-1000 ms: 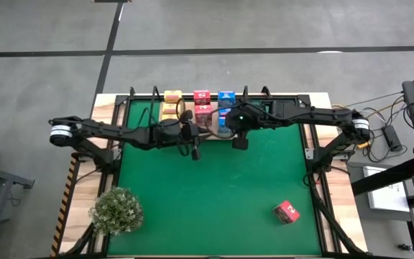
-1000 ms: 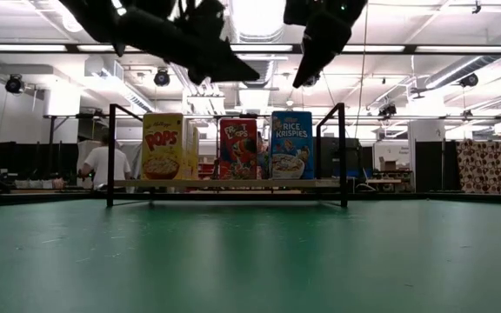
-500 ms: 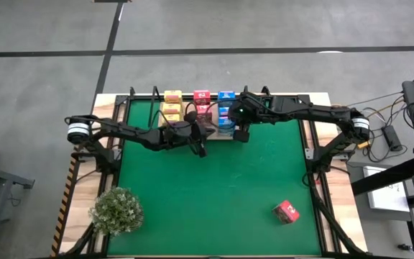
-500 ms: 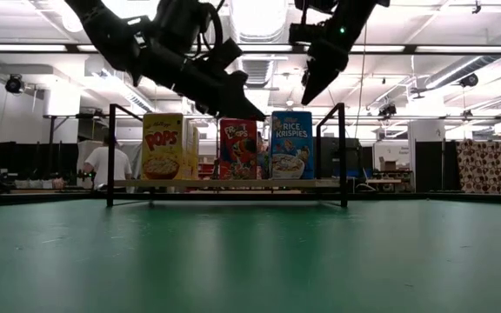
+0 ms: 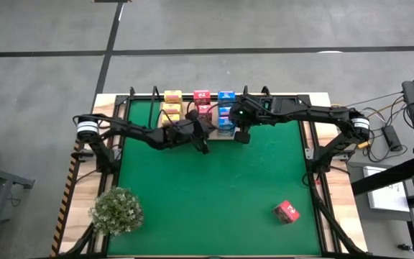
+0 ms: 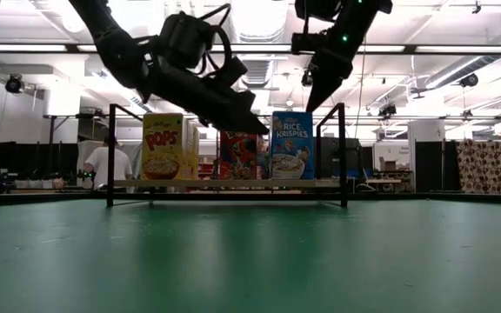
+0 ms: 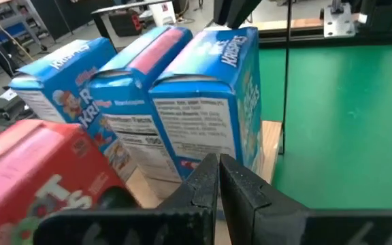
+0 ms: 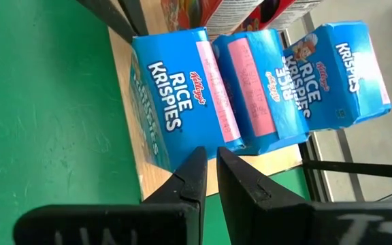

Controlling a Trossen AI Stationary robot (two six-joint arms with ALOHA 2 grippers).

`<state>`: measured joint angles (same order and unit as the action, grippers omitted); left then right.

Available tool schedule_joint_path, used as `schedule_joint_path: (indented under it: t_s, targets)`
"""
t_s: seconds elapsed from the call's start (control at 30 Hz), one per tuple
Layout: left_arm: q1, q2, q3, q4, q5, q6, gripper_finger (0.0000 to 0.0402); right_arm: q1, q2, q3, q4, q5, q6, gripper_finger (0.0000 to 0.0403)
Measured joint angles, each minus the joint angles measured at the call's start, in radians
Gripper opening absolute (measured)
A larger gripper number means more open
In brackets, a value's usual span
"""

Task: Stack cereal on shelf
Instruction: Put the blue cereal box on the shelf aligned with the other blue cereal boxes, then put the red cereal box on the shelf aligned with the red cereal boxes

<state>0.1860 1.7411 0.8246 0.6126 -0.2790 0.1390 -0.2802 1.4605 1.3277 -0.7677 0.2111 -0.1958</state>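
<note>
Both empty claws hover at the shelf, one carton left out.
The left claw (image 5: 205, 149) and right claw (image 5: 241, 139), both pinched together, hang by the light wooden wire-framed shelf (image 5: 208, 134) where small printed cereal cartons (image 5: 226, 122) sit sorted by colour; one pink-red carton (image 5: 287, 211) lies near right.

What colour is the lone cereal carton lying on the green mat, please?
Pink-red; the lone cereal carton shows best in the high view.
</note>
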Motion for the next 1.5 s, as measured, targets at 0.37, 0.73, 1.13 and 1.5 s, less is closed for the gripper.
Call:
schedule_joint_path:
  t_s: [0.37,0.73,1.13,1.5]
  targets:
    - [0.01,0.036,0.0,0.043,0.0,0.001,0.0,0.009,0.0,0.011,-0.013,-0.009,0.018,0.0027]
    - [0.014,0.036,0.0,0.042,0.0,-0.021,0.0,0.009,-0.002,0.027,-0.011,-0.008,0.014,0.0027]
    - [0.007,0.036,0.0,0.042,0.035,-0.051,0.0,0.009,-0.002,0.027,-0.008,-0.001,0.001,0.0027]
    - [0.007,0.018,0.0,-0.004,-0.019,-0.019,0.0,0.009,-0.016,0.027,-0.004,0.0,0.005,0.0027]
